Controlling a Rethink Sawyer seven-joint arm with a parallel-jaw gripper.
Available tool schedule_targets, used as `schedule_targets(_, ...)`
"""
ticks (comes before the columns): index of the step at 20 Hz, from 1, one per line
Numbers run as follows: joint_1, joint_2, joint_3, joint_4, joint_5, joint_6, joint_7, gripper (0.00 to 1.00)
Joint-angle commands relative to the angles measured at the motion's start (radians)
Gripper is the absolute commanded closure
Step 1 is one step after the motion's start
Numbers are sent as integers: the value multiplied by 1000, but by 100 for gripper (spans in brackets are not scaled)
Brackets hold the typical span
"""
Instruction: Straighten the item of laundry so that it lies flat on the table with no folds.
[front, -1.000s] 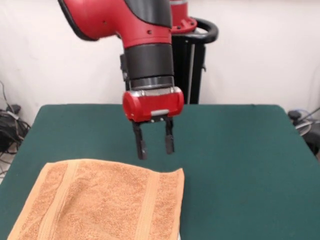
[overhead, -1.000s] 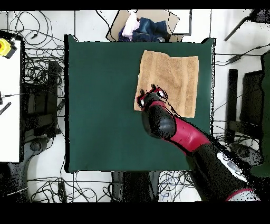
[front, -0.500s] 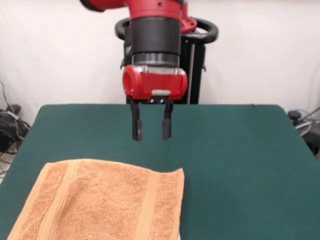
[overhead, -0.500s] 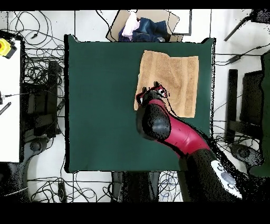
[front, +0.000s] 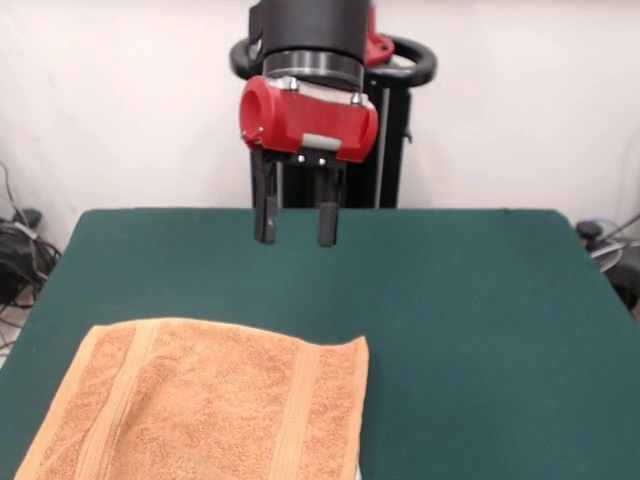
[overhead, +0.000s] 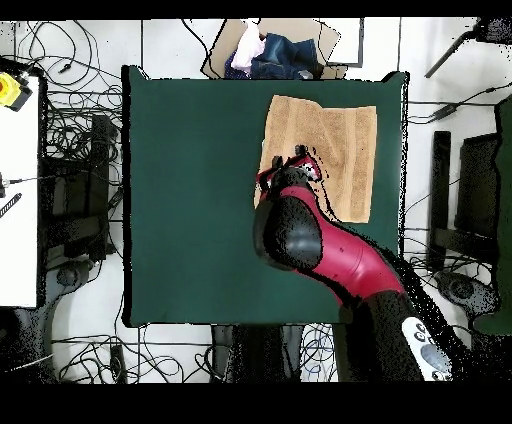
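The item of laundry, an orange-tan towel with woven bands, lies spread on the dark green table at the front left of the front view; its near part runs off the picture's bottom edge. In the overhead view the towel sits at the table's upper right, partly hidden by the arm. My gripper hangs open and empty, well above the table and over the towel. The overhead view shows the gripper over the towel's left edge.
An open box of mixed clothes stands just beyond the table's top edge in the overhead view. Cables cover the floor around the table. A white side table is at the left.
The gripper has risen almost straight up over the towel. It stayed open. The towel has not moved.
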Motion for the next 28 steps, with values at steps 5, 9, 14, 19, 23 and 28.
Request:
schedule_targets(5, -14, -1, 1, 146, 53, -13, 430, 0)
schedule_targets(9, 29, -29, -52, 170, 91, 32, 447, 0)
schedule_targets(14, 199, -29, -265, 122, 194, 211, 456, 0)
schedule_targets(19, 90, -21, -145, 171, 122, 110, 486, 0)
schedule_targets(23, -11, 84, -33, 193, 20, -70, 561, 0)
schedule_targets(28, -62, 125, 27, 206, 11, -110, 651, 0)
